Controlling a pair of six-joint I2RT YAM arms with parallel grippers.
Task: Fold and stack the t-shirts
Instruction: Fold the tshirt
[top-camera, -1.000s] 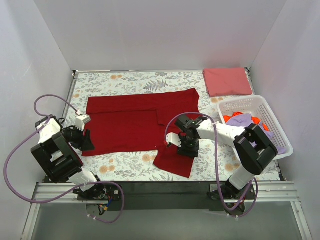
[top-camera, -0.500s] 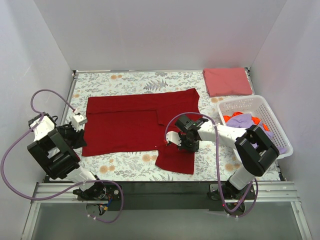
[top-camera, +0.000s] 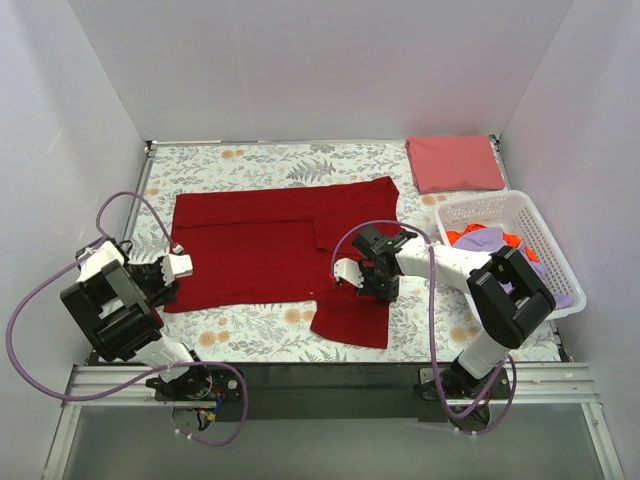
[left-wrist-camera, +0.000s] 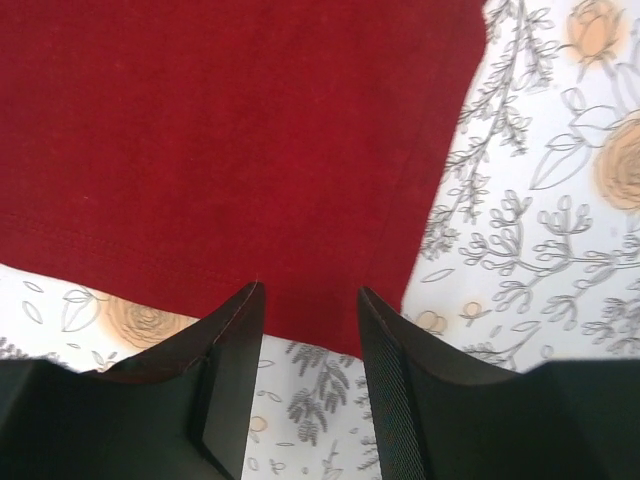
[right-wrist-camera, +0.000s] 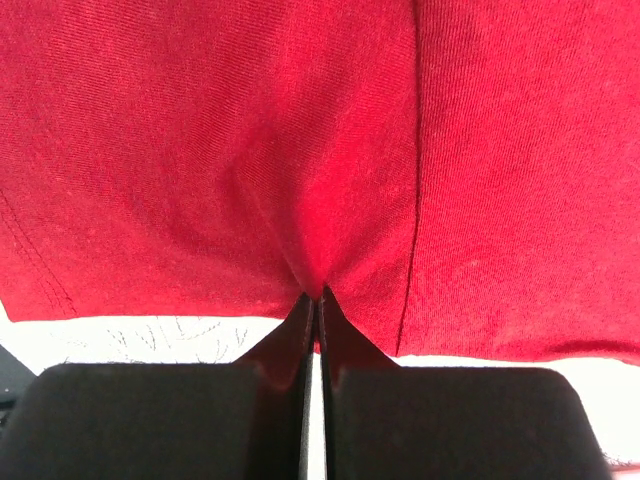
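Observation:
A deep crimson t-shirt (top-camera: 260, 250) lies spread flat on the floral cloth. Its near right part (top-camera: 350, 318) reaches toward the table's front. My right gripper (top-camera: 378, 288) is shut on a pinch of this crimson fabric (right-wrist-camera: 330, 230), which puckers up into the closed tips (right-wrist-camera: 315, 298). My left gripper (top-camera: 172, 288) is at the shirt's near left corner. It is open, with its tips (left-wrist-camera: 308, 300) just over the hem (left-wrist-camera: 200, 260) and nothing between them. A folded pinkish-red t-shirt (top-camera: 455, 163) lies at the back right. Purple (top-camera: 483, 240) and orange (top-camera: 512, 240) t-shirts sit in the basket.
The white lattice basket (top-camera: 478, 201) stands at the right edge, close to my right arm's elbow. Floral cloth (top-camera: 260, 335) covers the table. White walls enclose the left, back and right. A black rail runs along the near edge.
My right gripper has shut on the crimson shirt, and the near flap's edge has drawn up slightly. My left gripper has swung right to the shirt's corner, its jaws narrowing.

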